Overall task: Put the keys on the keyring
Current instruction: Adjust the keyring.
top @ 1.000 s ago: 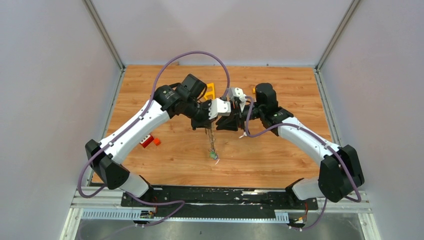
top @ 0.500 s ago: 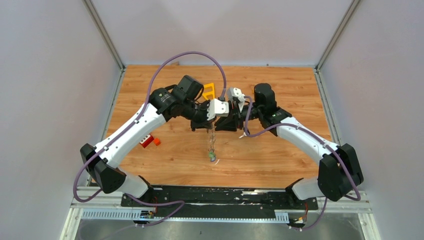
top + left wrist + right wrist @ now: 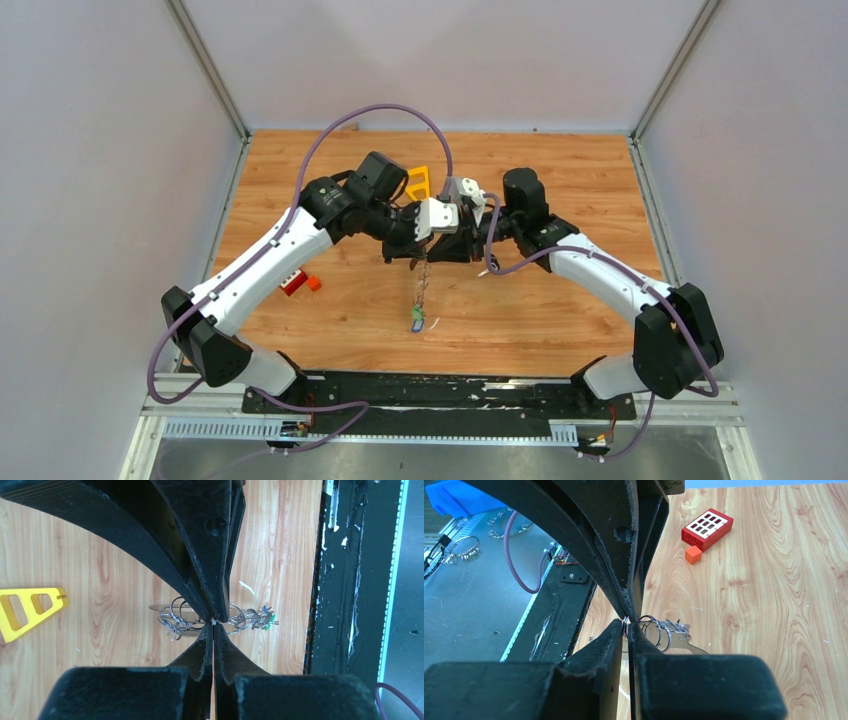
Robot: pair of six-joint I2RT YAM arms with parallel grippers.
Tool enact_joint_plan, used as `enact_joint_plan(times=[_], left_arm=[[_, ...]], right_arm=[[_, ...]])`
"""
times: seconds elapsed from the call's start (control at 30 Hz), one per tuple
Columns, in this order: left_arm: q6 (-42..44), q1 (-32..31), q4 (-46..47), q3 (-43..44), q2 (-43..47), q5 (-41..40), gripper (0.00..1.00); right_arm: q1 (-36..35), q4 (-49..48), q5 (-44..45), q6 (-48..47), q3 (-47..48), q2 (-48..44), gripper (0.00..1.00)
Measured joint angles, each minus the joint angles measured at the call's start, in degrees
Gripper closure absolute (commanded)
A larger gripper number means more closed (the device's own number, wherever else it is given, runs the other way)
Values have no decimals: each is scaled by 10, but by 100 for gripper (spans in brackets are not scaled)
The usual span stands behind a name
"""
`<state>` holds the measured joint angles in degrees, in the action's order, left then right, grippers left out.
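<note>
A bunch of linked silver wire rings [image 3: 422, 290] hangs between my two grippers above the middle of the table. Small keys with green and blue tags [image 3: 417, 320] dangle at its lower end, also seen as keys [image 3: 266, 620]. My left gripper [image 3: 214, 625] is shut on one wire of the bunch, and ring loops [image 3: 176, 617] spread to both sides of it. My right gripper [image 3: 628, 625] meets it tip to tip and is shut on a ring right beside it. More loops [image 3: 663, 631] and a flat key blade [image 3: 694, 647] hang behind. I cannot single out the keyring among the rings.
A yellow triangle frame [image 3: 418, 182] lies behind the grippers. A red block [image 3: 293, 283] and an orange cube [image 3: 693, 554] sit at the left. A white scrap [image 3: 246, 587] lies on the wood. The black base rail [image 3: 440, 392] runs along the near edge.
My right gripper's jaws have closed onto a ring. Both wrists shifted slightly left, and the hanging keys swung a little lower and to the left.
</note>
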<state>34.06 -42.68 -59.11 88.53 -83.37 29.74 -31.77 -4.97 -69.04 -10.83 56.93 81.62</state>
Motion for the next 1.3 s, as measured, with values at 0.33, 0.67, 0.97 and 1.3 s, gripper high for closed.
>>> enact_joint_plan(times=[0.33, 0.67, 0.97, 1.3], left_arm=[[-15, 0, 8, -4, 0, -4, 100], [-21, 4, 23, -17, 2, -6, 100], [-30, 10, 33, -24, 3, -3, 100], [-61, 20, 56, -37, 3, -4, 100]], right_arm=[[0, 3, 4, 0, 0, 1, 87], [-1, 24, 14, -26, 0, 1, 89], [-1, 30, 17, -33, 0, 1, 89], [-4, 40, 47, -33, 3, 1, 93]])
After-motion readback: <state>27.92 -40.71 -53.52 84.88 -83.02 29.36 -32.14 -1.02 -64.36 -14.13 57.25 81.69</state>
